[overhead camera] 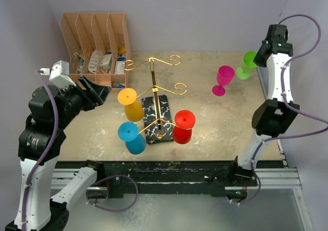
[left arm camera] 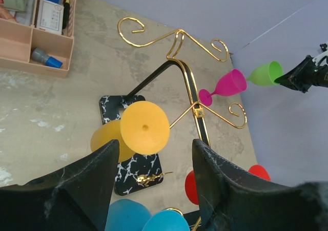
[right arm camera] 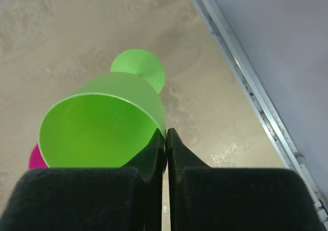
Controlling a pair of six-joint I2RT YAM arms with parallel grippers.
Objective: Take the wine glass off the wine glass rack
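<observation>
The wine glass rack (overhead camera: 153,82), gold wire on a black marble base (overhead camera: 165,109), stands mid-table. Three glasses hang from it upside down: yellow (overhead camera: 130,104), blue (overhead camera: 131,137) and red (overhead camera: 183,127). My left gripper (overhead camera: 97,92) is open, just left of the yellow glass (left arm camera: 145,127), which shows between and beyond its fingers without touching them. At the far right my right gripper (overhead camera: 259,57) is shut on the rim of an upright green glass (right arm camera: 97,123). A pink glass (overhead camera: 223,79) stands beside it on the table.
A peach slotted organiser (overhead camera: 95,46) holding small items sits at the back left. A metal rail (right arm camera: 246,82) runs along the table's right edge, close to the green glass. Grey walls close in the back and sides.
</observation>
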